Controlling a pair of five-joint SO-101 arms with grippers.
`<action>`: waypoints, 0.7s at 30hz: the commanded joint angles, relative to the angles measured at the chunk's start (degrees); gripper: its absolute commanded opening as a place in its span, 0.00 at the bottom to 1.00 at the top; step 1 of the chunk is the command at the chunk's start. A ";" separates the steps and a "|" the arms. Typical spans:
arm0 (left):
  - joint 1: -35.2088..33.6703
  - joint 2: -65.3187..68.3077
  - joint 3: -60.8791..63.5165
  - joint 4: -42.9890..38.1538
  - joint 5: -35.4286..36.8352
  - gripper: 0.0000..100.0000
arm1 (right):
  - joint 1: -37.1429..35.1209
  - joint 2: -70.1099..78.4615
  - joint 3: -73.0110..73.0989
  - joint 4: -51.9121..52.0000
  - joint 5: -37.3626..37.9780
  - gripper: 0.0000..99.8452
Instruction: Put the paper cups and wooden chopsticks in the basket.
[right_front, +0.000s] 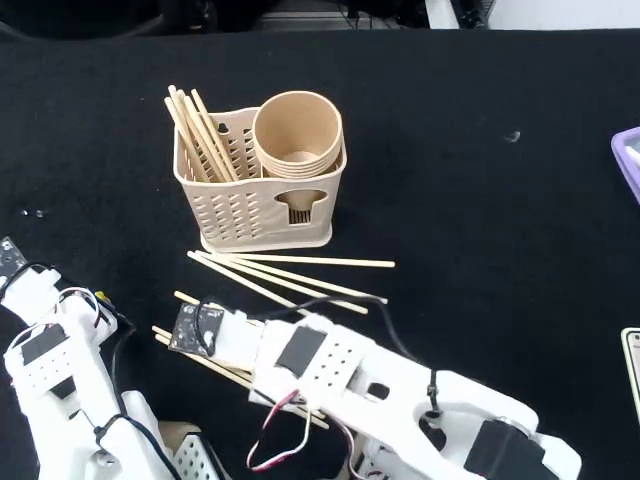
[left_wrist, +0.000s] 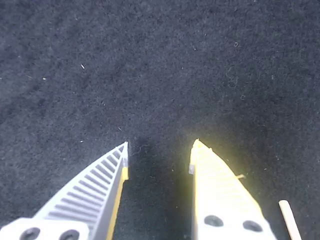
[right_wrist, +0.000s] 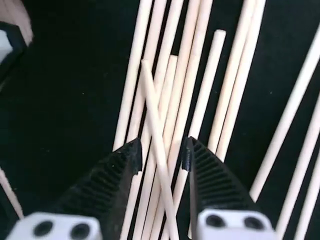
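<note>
Black table (right_front: 480, 200): nearest, at 7 o'clock, the left gripper (left_wrist: 159, 150) has jaws spread over a bare patch, and the right gripper (right_wrist: 161, 150) has jaws spread astride one of the loose chopsticks (right_wrist: 172, 85). Farther, at 11 o'clock, the basket (right_front: 250, 215) holds stacked cups (right_front: 297, 130) and some chopsticks; the loose ones remain.

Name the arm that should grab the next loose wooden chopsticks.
Right. The right claw hangs open over the loose pale wooden chopsticks, with one stick between its jaws. The left claw is open over bare black cloth.

White perforated arms (right_front: 400, 392), black cables (right_front: 118, 352)
</note>
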 joint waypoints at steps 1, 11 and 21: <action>0.48 -0.79 -1.27 -1.14 -0.09 0.21 | -0.97 -2.15 0.92 -2.90 -0.44 0.14; 0.48 -0.79 -1.27 -1.14 -0.09 0.21 | 0.44 -2.07 3.56 -5.10 0.09 0.13; 0.48 -0.79 -1.27 -1.23 -0.09 0.21 | 13.71 -2.07 3.21 -5.01 8.00 0.13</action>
